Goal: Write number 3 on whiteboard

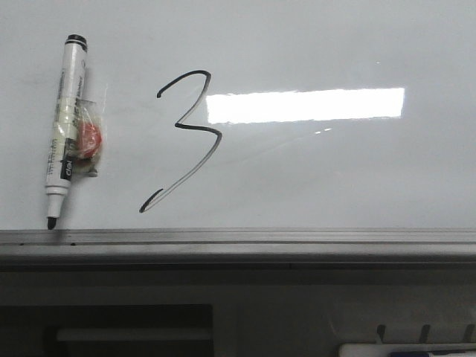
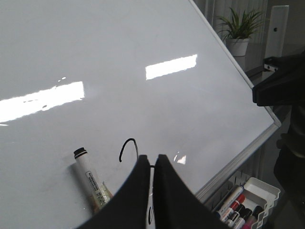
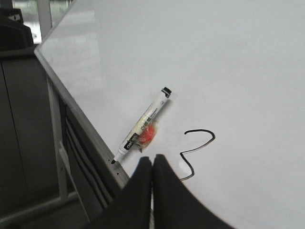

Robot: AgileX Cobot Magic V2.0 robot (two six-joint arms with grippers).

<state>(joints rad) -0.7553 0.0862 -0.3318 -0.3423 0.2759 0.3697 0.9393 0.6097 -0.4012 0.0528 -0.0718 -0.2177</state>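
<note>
The whiteboard (image 1: 335,171) fills the front view, with a bright rectangular light reflection. A thin black number 3 (image 1: 201,131) with a long slanted tail is drawn left of centre. A white marker pen (image 1: 65,119) with a red piece taped to it lies against the board at the left, tip down on the frame. No gripper shows in the front view. In the left wrist view my left gripper (image 2: 152,158) is shut and empty in front of the number 3 (image 2: 131,139), beside the marker pen (image 2: 88,179). My right gripper (image 3: 152,160) is shut and empty, away from the board, near the marker pen (image 3: 145,126) and number 3 (image 3: 198,130).
A grey metal frame edge (image 1: 297,238) runs along the board's bottom. Below it hangs a white tray (image 2: 264,188) holding several markers (image 2: 233,210). A potted plant (image 2: 238,28) stands beyond the board's corner. The other arm's dark body (image 2: 281,86) shows at the side.
</note>
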